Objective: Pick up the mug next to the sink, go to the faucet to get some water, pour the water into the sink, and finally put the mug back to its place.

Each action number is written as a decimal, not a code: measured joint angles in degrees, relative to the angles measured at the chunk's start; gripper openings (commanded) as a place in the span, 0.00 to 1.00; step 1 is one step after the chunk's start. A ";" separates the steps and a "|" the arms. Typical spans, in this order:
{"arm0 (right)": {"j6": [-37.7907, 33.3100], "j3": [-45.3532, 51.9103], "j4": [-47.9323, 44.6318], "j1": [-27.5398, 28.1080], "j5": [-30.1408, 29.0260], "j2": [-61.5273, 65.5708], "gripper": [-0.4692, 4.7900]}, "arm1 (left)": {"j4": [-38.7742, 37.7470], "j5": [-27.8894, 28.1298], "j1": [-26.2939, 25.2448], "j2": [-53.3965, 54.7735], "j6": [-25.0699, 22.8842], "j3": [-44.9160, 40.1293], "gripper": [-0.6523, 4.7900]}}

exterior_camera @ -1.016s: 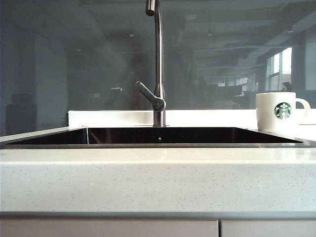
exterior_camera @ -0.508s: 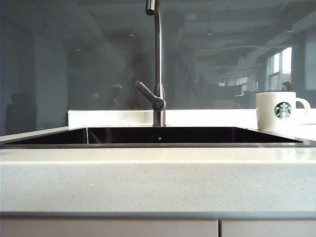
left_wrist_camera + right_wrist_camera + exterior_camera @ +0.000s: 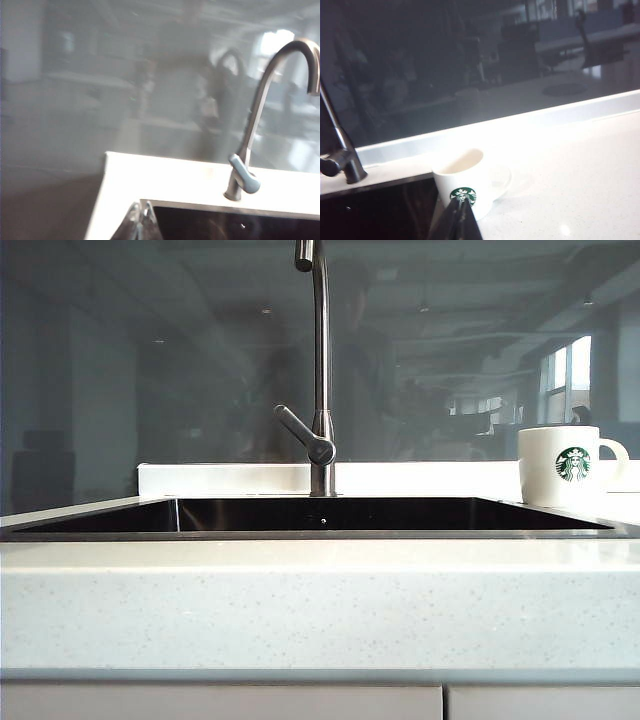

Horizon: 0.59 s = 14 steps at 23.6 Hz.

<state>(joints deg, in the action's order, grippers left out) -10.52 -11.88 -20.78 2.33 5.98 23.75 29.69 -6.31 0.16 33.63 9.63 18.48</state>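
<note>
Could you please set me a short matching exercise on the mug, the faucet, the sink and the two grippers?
Things:
1. mug
2. faucet
3. sink
4. left gripper and right gripper

States:
A. dark, glossy basin
B. shut, holding nothing
C. upright on the counter, right of the sink
D. stands behind the sink, lever angled out

Pairs: 1-C, 2-D, 3-A, 4-B
</note>
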 measured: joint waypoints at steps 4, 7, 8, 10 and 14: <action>0.09 -3.08 -17.97 3.72 -3.72 24.00 0.13 | 13.00 -5.18 0.00 25.81 0.07 5.95 0.11; 0.13 -7.02 -28.30 8.24 -11.08 41.16 0.22 | 25.33 -8.07 0.00 42.03 0.11 12.00 0.11; 0.35 -10.91 -32.81 10.43 -15.96 50.45 0.29 | 29.29 -10.08 0.00 48.63 0.13 14.88 0.11; 1.60 -16.17 -34.69 12.24 -21.07 59.34 0.49 | 31.45 -13.33 0.02 56.24 0.13 19.58 0.12; 8.00 -23.58 -34.64 12.17 -25.00 70.01 0.50 | 32.24 -16.79 0.02 65.88 0.17 28.13 0.28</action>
<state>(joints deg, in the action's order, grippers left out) -2.52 -35.46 -55.42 14.50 -19.03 93.76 61.93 -23.09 0.19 99.50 9.80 46.61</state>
